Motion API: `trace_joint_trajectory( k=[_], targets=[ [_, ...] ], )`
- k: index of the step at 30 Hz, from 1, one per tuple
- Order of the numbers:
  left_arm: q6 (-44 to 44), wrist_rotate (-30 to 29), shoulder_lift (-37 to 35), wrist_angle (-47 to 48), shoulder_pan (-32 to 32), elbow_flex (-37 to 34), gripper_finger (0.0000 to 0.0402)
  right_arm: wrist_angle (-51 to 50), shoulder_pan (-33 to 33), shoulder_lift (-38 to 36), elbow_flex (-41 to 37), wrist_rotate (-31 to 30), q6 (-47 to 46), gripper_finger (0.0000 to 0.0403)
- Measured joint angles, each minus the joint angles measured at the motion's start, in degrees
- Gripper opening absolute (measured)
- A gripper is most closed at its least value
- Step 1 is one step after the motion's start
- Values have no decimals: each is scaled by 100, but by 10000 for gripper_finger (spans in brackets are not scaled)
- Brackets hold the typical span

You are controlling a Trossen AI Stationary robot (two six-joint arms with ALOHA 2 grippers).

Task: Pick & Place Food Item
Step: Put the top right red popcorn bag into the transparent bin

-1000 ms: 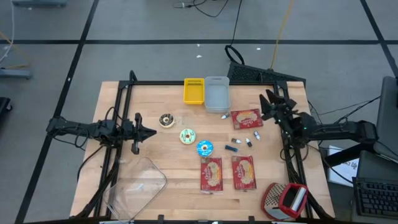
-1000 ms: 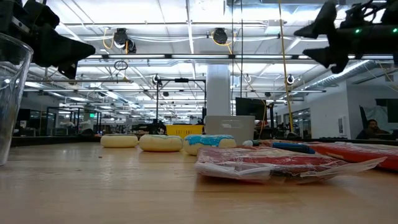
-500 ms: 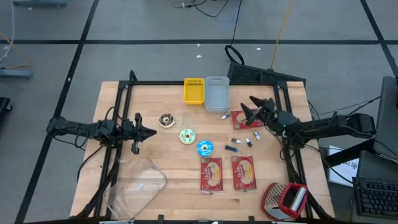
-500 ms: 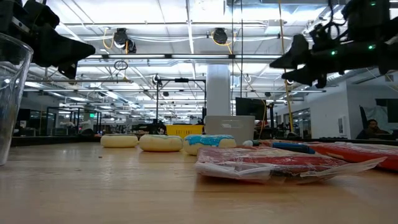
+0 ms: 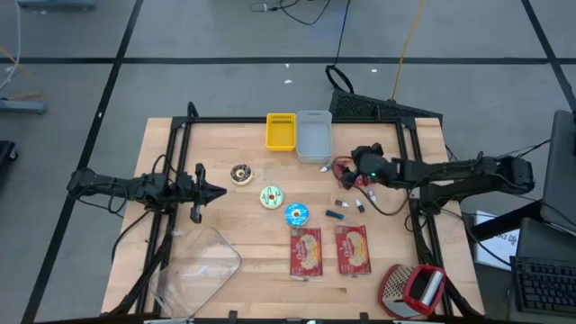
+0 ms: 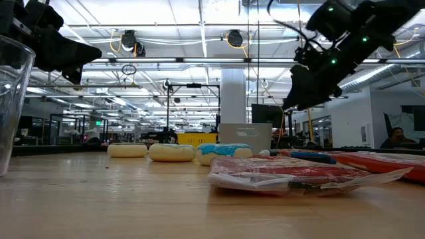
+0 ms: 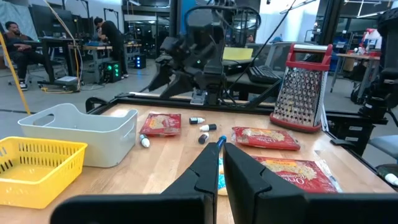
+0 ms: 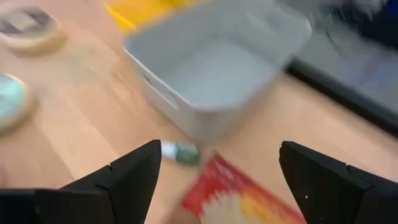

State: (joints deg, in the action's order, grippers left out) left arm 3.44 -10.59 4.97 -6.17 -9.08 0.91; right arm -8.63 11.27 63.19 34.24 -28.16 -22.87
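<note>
The left hand [image 5: 216,190] waits with fingers together, holding nothing. Ahead of it lie round iced doughnuts [image 5: 271,197] on the wooden tabletop [image 5: 243,234]. Further right, the right hand [image 5: 346,176] hangs with fingers wide apart, empty, over a crinkly red snack packet [image 8: 233,196]; nothing is picked yet, so grasp and placement remain. Just beyond it sits a smooth grey plastic bin [image 5: 314,136].

In the high view the right arm [image 5: 432,173] covers most of the red packet [image 5: 343,167] beneath it. The right wrist view is smeared: the grey bin [image 8: 211,68] and yellow basket [image 8: 146,9] have soft edges, and two round items [image 8: 9,99] are cut off at the border.
</note>
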Motion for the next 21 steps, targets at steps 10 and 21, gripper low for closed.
trace_joint_trajectory(
  k=[10,21],
  targets=[
    [0,0,2,2,-2,0,24,-1028,328,1062,354,1350,-336,313],
    [0,0,2,0,-2,0,24,-338,460,2055,354,1348,162,313]
  ],
)
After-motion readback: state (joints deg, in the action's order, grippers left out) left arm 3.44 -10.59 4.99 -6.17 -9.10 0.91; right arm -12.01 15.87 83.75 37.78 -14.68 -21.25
